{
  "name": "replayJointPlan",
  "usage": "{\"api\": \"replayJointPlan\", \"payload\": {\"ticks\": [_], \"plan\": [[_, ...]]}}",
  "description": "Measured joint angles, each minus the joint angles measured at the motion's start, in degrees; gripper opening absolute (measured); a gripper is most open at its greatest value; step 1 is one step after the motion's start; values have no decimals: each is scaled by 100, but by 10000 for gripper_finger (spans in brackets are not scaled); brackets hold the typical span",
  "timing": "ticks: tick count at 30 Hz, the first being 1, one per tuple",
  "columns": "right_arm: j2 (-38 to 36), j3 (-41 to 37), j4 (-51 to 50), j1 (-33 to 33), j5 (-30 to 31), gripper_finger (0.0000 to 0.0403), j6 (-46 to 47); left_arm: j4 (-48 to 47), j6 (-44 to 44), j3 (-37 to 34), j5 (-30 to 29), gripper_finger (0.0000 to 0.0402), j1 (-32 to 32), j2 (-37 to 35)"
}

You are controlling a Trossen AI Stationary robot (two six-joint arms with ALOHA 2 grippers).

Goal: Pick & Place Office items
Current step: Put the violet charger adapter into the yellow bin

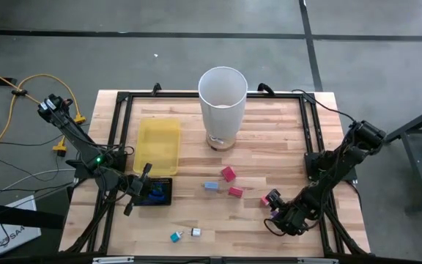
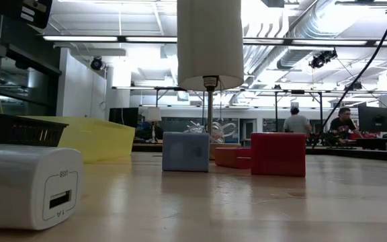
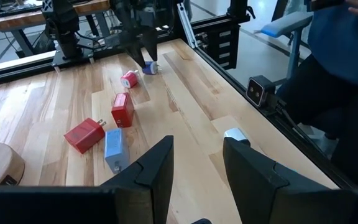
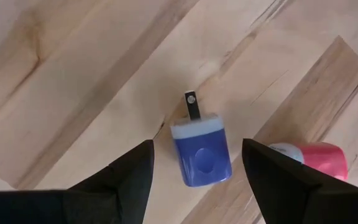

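Note:
The office items are small plug-shaped pieces lying on the wooden table. In the right wrist view a blue piece [image 4: 201, 152] with a white end and a dark prong lies flat between the fingers of my right gripper [image 4: 196, 163], which is open, points down over it and does not touch it. A pink piece [image 4: 319, 158] lies beside it. Two red pieces [image 1: 228, 174] [image 1: 235, 192] and a light blue one [image 1: 211, 186] lie mid-table. A teal piece [image 1: 175, 236] and a white piece [image 1: 195, 232] lie near the front edge. My left gripper [image 1: 143, 189] hangs open over the black mesh tray [image 1: 163, 182].
A lamp with a tall white shade [image 1: 223, 103] stands at the table's far middle. A flat yellow tray [image 1: 158, 143] lies to its left, with the black mesh tray just in front of it. A black frame [image 1: 310, 139] runs along the table's edges. People sit in the room behind.

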Motion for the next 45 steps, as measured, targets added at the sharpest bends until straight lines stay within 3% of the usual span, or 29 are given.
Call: {"api": "replayJointPlan", "payload": {"ticks": [35,45], "plan": [[229,0,-199,0,164,229,-144,1,0,0,9,133,-2,-2],[229,0,-201,0,106,160,-144,1,0,0,28,133,0,-2]]}}
